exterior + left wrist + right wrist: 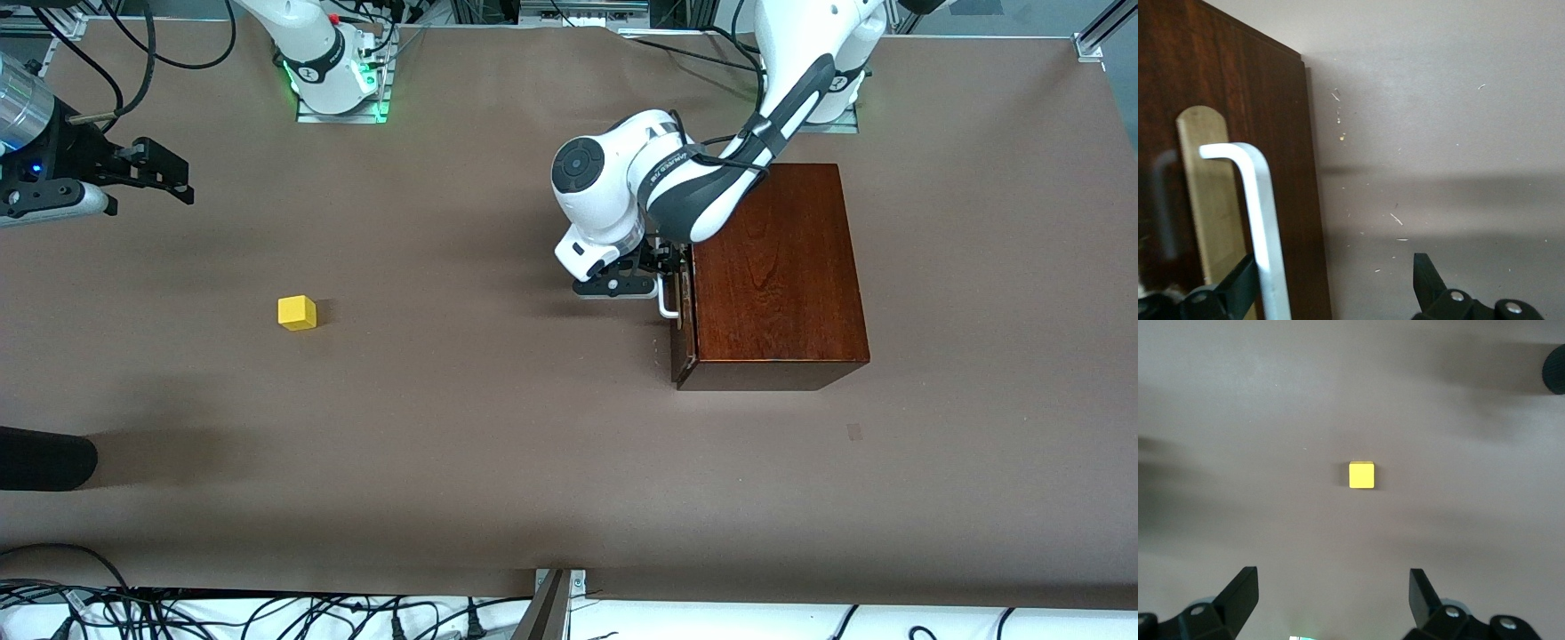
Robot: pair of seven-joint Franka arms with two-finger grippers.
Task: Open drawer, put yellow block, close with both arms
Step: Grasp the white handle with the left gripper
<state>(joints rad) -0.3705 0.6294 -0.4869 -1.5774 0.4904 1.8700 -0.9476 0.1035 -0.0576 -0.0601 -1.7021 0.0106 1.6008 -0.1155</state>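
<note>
1. The left arm [711, 191] is seen reaching down from its base at the top of the front view, its forearm passing over a corner of the wooden box [778, 276], with the wrist bent low toward the box's front face.

2. The left gripper [653, 280] is held right at the drawer [1225, 133] front, jaws spread wide; in the left wrist view one finger [1238, 287] is seen against the white handle [1261, 227], while the other finger stands apart over bare table, so the handle lies between them and is not pinched.

3. The drawer is found shut (its dark front sits flush with the box), at the left arm's end of the table.

4. The right arm [307, 44] is shown only at its base and, high at the edge of the front view, at its wrist; the right gripper [156, 173] is held up in the air over the right arm's end of the table, waiting.

5. The right gripper's jaws are spread as well, nothing between them; the yellow block [1361, 475] is framed by them in the right wrist view, lying on the table [498, 444] below.

6. The yellow block is placed well apart from the box, toward the right arm's end, resting flat and untouched.

7. The count is taken: two arms, two grippers, one box with one drawer and one handle, one yellow block.
</note>
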